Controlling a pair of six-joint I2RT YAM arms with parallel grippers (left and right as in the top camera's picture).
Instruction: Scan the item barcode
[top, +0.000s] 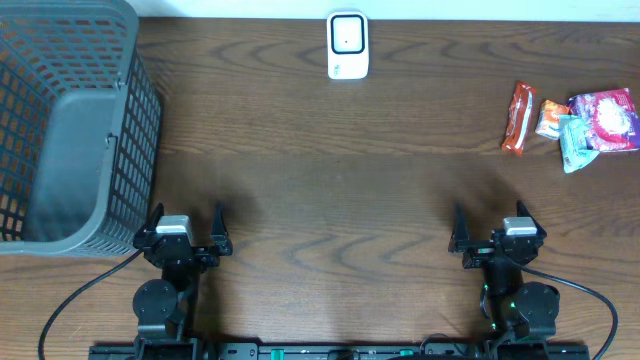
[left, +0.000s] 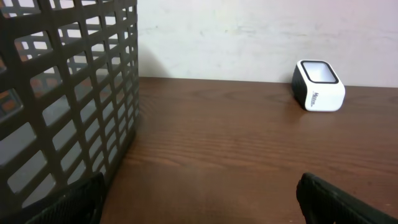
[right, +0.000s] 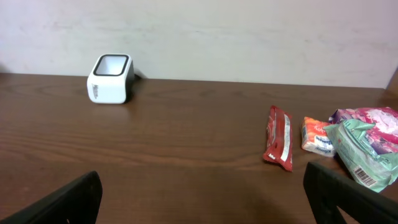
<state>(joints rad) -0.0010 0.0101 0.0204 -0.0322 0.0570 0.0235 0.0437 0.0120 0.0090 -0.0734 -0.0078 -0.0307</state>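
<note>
Since the basket (top: 70, 120) runs off the left edge overhead, part of it is unseen; packet print is too small to read, though a barcode shows on the green packet (right: 357, 152). The snack packets (top: 570, 120) lie far right on the table (top: 350, 180), well apart from the scanner (top: 347, 45) at the back. Both the left gripper (top: 188, 215) and right gripper (top: 490, 215) sit at the near edge, jaws spread wide, holding nothing.

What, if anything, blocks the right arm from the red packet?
Nothing visible; probably reachable. The right hand is open, and only bare table lies between it and the red packet.
</note>
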